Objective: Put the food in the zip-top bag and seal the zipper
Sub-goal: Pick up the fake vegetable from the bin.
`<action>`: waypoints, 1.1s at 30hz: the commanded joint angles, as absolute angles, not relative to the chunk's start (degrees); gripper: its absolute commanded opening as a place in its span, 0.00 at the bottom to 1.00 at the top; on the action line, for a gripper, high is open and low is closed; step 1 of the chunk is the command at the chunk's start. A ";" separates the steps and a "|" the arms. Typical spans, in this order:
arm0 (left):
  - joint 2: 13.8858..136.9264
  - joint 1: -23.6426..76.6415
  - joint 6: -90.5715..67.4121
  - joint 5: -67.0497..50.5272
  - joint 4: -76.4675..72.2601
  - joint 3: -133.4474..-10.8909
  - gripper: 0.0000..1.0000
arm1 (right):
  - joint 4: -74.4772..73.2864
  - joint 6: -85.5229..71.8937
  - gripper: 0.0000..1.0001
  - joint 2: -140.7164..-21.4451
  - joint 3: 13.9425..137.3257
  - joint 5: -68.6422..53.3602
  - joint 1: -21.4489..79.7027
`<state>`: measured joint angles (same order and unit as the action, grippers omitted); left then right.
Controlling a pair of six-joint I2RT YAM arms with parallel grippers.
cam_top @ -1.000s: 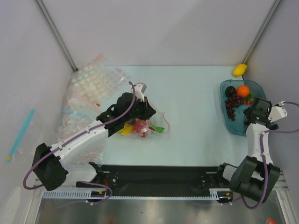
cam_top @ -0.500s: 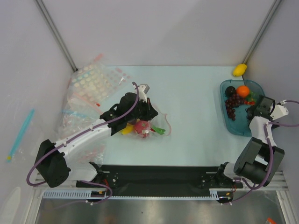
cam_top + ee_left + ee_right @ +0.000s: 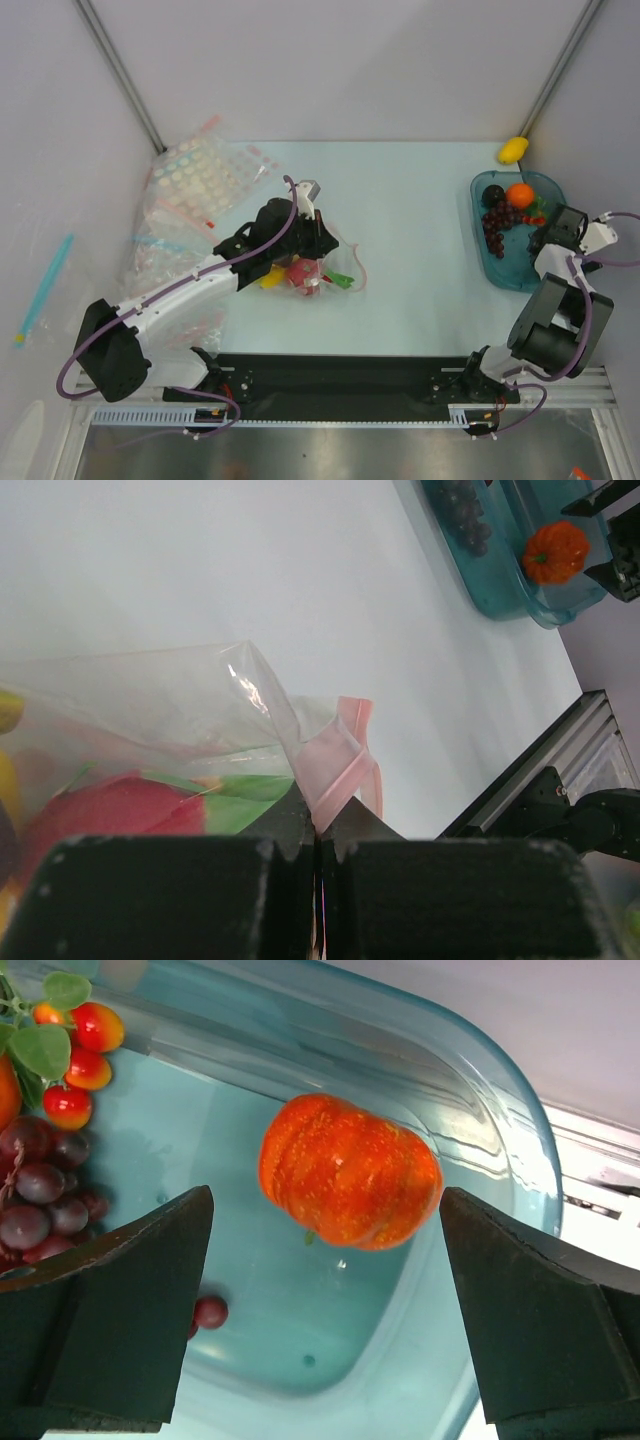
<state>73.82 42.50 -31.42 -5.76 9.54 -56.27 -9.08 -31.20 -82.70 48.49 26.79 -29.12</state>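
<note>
The clear zip-top bag (image 3: pixel 325 268) lies mid-table with a yellow banana bunch (image 3: pixel 270 279) and a pink dragon fruit (image 3: pixel 299 273) inside. My left gripper (image 3: pixel 320 240) is shut on the zipper (image 3: pixel 340 755), the pink strip at the bag's mouth, which is pinched between the closed jaws (image 3: pixel 320 825). My right gripper (image 3: pixel 325 1305) is open and hangs over the teal tray (image 3: pixel 510 272). An orange ribbed fruit (image 3: pixel 350 1172) lies in the tray just ahead of the spread fingers, untouched. A round orange (image 3: pixel 519 194), a dark fruit (image 3: pixel 493 195) and grapes (image 3: pixel 497 226) also sit in the tray.
A stack of spare clear bags (image 3: pixel 195 185) lies at the far left. A yellow lemon (image 3: pixel 513 150) rests behind the tray by the right wall. Small red-orange berries (image 3: pixel 85 1050) lie in the tray. The black base rail (image 3: pixel 340 375) runs along the near edge.
The right arm has drawn back and its gripper has moved lower over the tray. The left gripper shifted slightly right with the bag's mouth, then stayed still.
</note>
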 commanded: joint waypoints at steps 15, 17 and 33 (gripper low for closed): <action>72.07 42.36 -30.59 -5.19 8.79 -59.06 0.00 | -3.52 -35.42 0.86 -89.21 50.54 30.50 -29.44; 72.16 42.36 -30.59 -5.19 8.88 -59.15 0.00 | -2.21 -35.60 0.74 -87.81 49.05 31.02 -28.92; 71.81 42.28 -30.23 -4.75 9.40 -59.33 0.00 | -1.67 -30.94 0.54 -62.06 47.11 33.14 -9.86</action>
<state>73.80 42.50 -31.00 -4.82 10.46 -56.73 -2.39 -31.70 -66.98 46.44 33.28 -13.08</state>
